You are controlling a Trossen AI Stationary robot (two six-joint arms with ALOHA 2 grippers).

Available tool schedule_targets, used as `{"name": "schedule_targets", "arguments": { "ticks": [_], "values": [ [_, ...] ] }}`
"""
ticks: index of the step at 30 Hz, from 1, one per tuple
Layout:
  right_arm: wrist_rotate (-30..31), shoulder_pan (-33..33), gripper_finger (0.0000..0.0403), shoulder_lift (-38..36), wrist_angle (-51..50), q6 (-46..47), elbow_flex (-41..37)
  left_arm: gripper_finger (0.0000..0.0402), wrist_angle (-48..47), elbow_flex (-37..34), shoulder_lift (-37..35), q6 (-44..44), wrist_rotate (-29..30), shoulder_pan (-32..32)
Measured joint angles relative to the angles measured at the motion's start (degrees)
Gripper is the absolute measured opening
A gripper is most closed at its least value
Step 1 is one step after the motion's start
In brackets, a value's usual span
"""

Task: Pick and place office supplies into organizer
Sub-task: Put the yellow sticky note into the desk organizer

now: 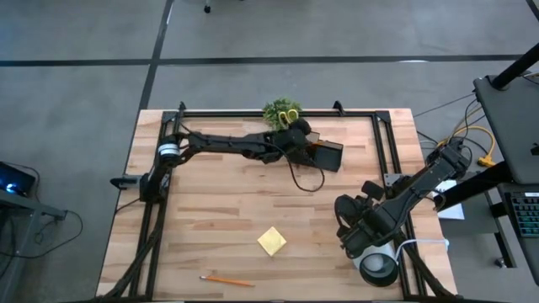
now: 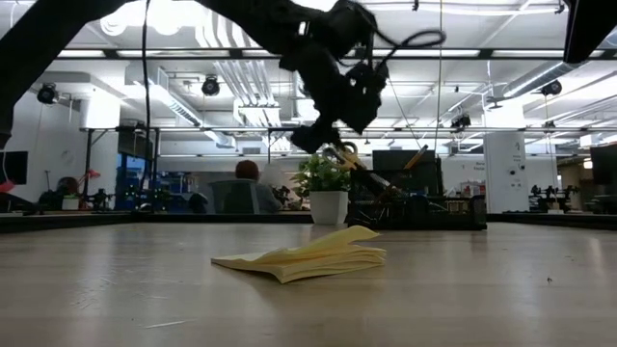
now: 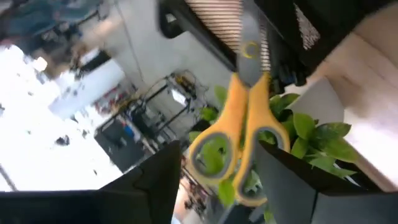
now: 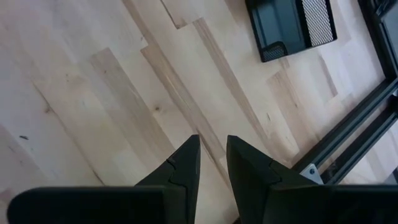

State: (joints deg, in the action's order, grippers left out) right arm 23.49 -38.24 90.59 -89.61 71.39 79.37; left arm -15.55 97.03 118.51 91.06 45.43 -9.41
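Left gripper [image 1: 296,135] sits upper centre of the high view, over the black mesh organizer [image 1: 327,156] and right by the green plant [image 1: 278,112]. Left wrist view: its fingers [image 3: 155,180] are spread apart either side of the yellow-handled scissors [image 3: 233,146], not pinching them. Blades point down into the organizer, handles up. Looks like a release in progress.

To finish well: lift straight up, jaws wide, so a finger doesn't hook a handle loop and drag the scissors back out. Watch the plant leaves right behind the handles.

Right gripper [image 1: 354,225] waits lower right of the high view, fingers [image 4: 186,165] nearly together, holding nothing, next to the white, black-rimmed device with the white cord.

Still out: sticky-note pad [image 1: 271,241] lower centre, orange pencil [image 1: 227,279] near the bottom edge of the table [image 1: 202,202].

Room: wide bare wood through the middle, easy travel. Tight spots are the plant/organizer cluster at the top rail and the pencil close to the front edge.
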Motion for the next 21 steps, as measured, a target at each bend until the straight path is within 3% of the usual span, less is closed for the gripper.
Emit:
{"name": "schedule_targets", "arguments": {
  "ticks": [5, 11, 14, 17, 21],
  "values": [
    [0.0, 0.0, 0.0068, -0.2, 0.0, 0.0, 0.0, 0.0190, -1.9, 0.1, -3.2, -12.6, 3.8, 5.0],
    [0.0, 1.1, 0.0068, -1.0, 0.9, -0.5, 0.0, 0.0191, -15.7, 0.1, -8.8, -37.5, 1.9, 10.1],
    [0.0, 3.0, 0.0068, -2.0, 4.3, -4.0, -0.2, 0.0191, -27.0, 0.1, -11.9, -55.9, -7.5, 10.7],
    [-1.3, 6.4, 0.0068, -2.9, 11.1, -11.3, -0.7, 0.0191, -36.7, -0.3, -14.1, -72.8, -24.7, 10.6],
    [-6.8, 12.6, 0.0068, -3.0, 22.4, -24.1, -2.2, 0.0192, -41.2, -3.6, -17.0, -83.9, -40.8, 11.2]
  ]
}}
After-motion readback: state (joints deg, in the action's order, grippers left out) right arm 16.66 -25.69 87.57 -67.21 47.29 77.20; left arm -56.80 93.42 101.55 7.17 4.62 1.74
